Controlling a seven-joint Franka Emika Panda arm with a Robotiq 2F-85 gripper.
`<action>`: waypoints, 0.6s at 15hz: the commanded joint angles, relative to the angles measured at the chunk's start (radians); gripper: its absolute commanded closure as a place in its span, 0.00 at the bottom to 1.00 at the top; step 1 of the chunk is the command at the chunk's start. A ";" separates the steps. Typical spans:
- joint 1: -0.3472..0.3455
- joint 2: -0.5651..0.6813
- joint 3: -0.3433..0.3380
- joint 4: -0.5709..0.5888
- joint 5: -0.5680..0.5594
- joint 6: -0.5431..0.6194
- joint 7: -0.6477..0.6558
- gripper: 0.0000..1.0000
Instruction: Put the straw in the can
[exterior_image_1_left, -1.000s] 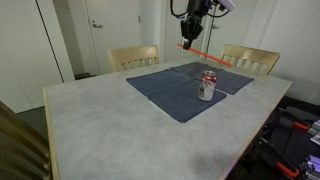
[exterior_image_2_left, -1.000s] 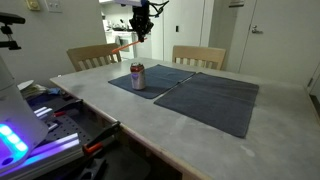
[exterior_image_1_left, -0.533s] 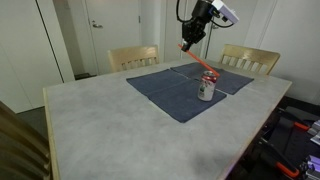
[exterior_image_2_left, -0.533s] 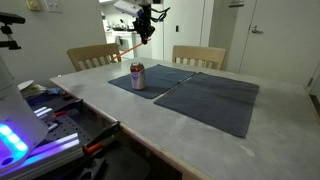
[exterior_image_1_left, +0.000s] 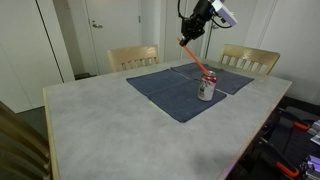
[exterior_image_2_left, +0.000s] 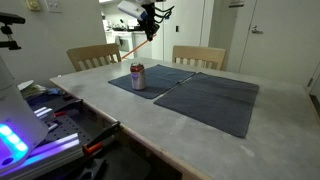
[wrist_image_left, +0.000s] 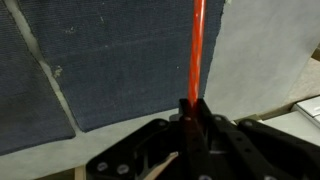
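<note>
Grey tabletop (exterior_image_1_left: 90, 120) is carrying two dark blue mats (exterior_image_1_left: 160, 92), and the can (exterior_image_1_left: 207, 88) is standing upright on one of them. Lowering well is, I judge, calling for lining the straw's (exterior_image_1_left: 196, 57) tip over the can's opening and tilting it nearer upright first. Higher up, the gripper (exterior_image_1_left: 186, 36) is pinching the straw's upper end in closed jaws, its shaft slanting down to one side of the can.

You see a smooth red plastic straw (wrist_image_left: 197, 50), a shiny metal can (exterior_image_1_left: 207, 89), matt blue woven cloth mats (exterior_image_1_left: 165, 96) and a pale matt table (exterior_image_1_left: 100, 130).
</note>
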 joint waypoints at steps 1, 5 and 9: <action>0.002 -0.002 0.001 -0.001 -0.038 0.064 0.009 0.98; 0.001 -0.018 0.000 -0.019 -0.110 0.130 0.060 0.98; -0.004 -0.037 -0.006 -0.046 -0.223 0.183 0.167 0.98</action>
